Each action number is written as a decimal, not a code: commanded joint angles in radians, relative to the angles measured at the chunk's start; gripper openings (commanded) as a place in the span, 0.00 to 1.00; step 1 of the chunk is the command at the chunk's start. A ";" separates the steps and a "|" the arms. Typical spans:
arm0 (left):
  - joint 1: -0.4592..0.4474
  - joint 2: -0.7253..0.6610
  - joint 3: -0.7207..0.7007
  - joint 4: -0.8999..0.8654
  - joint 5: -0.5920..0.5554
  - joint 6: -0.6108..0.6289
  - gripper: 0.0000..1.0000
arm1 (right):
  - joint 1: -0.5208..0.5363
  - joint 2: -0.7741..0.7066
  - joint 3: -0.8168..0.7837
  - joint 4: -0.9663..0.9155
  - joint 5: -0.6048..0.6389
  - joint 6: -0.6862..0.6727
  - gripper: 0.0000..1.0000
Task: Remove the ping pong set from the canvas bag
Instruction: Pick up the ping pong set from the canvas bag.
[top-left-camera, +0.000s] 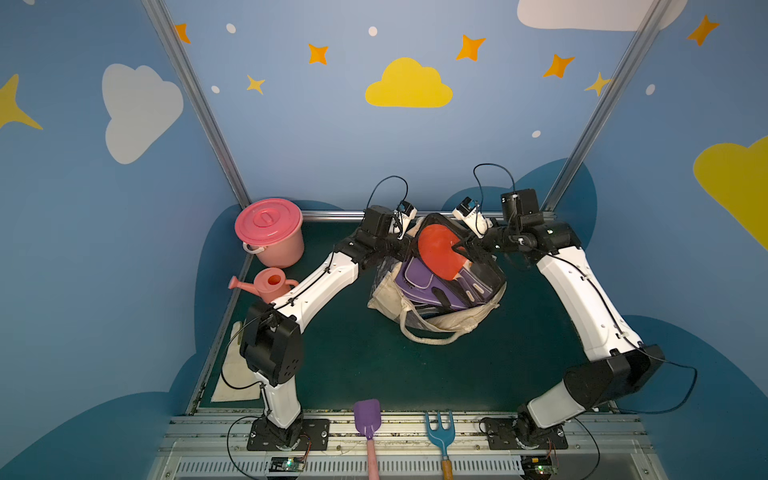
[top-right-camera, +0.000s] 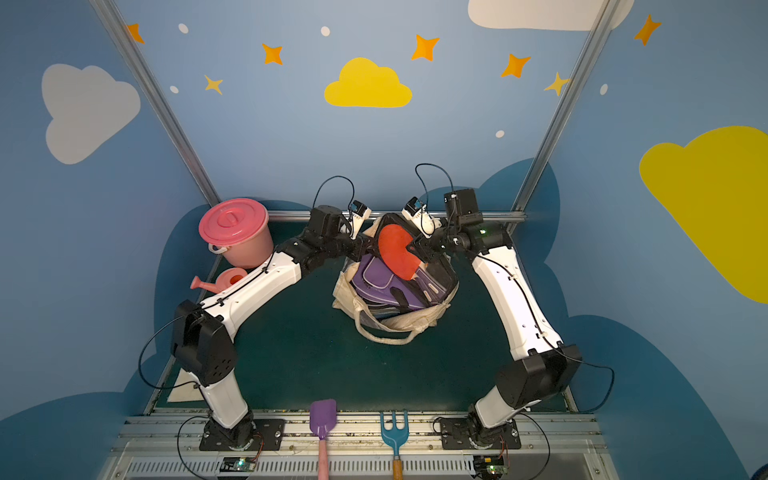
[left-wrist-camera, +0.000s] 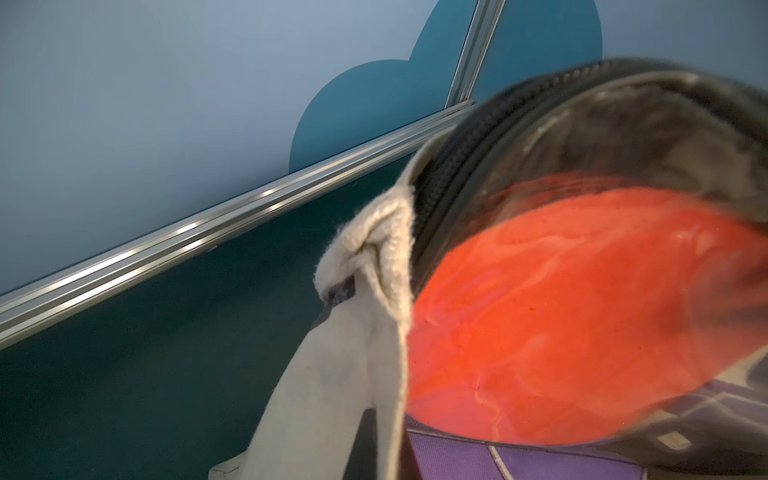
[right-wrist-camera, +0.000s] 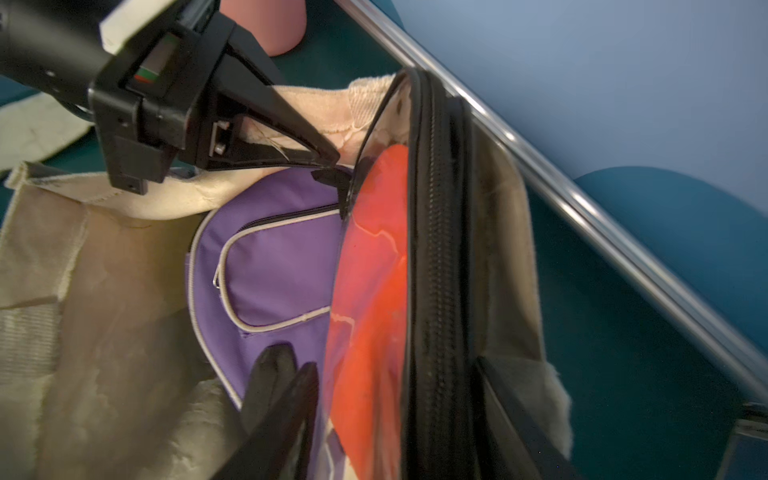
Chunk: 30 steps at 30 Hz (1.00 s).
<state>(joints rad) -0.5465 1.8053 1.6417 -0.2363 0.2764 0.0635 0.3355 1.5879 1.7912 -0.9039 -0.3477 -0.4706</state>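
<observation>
The cream canvas bag (top-left-camera: 386, 299) (top-right-camera: 345, 291) sits slumped open at the back middle of the green table. A dark flat pack showing a red paddle (top-left-camera: 436, 249) (top-right-camera: 395, 249) stands upright at the bag's far rim, half out of it. Under it lies a purple zipped case (top-left-camera: 415, 278) (right-wrist-camera: 270, 257) on darker cases. My left gripper (top-left-camera: 409, 246) (right-wrist-camera: 332, 164) is shut on the bag's canvas rim (left-wrist-camera: 365, 257) beside the pack. My right gripper (top-left-camera: 461, 249) (right-wrist-camera: 380, 361) straddles the pack (right-wrist-camera: 374, 291), a finger closing in on each face.
A pink lidded bucket (top-left-camera: 270, 232) and a pink watering can (top-left-camera: 266, 284) stand at the back left. A cream cloth (top-left-camera: 232, 374) lies by the left arm's base. At the front edge lie a purple toy shovel (top-left-camera: 367, 415) and a blue toy rake (top-left-camera: 439, 428). A metal rail (top-left-camera: 332, 215) bounds the back.
</observation>
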 joint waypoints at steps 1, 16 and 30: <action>-0.029 0.006 0.000 0.043 0.072 0.004 0.04 | 0.000 0.006 0.020 -0.067 -0.079 0.003 0.39; 0.007 -0.078 -0.089 0.029 -0.090 0.002 0.04 | 0.016 -0.074 0.176 -0.099 -0.052 0.021 0.00; 0.019 -0.166 -0.239 0.088 -0.081 0.002 0.04 | -0.017 -0.294 0.185 0.039 0.384 0.218 0.00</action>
<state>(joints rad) -0.5304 1.6623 1.4277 -0.1135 0.1902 0.0666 0.3389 1.3106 1.9499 -0.9485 -0.1600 -0.3050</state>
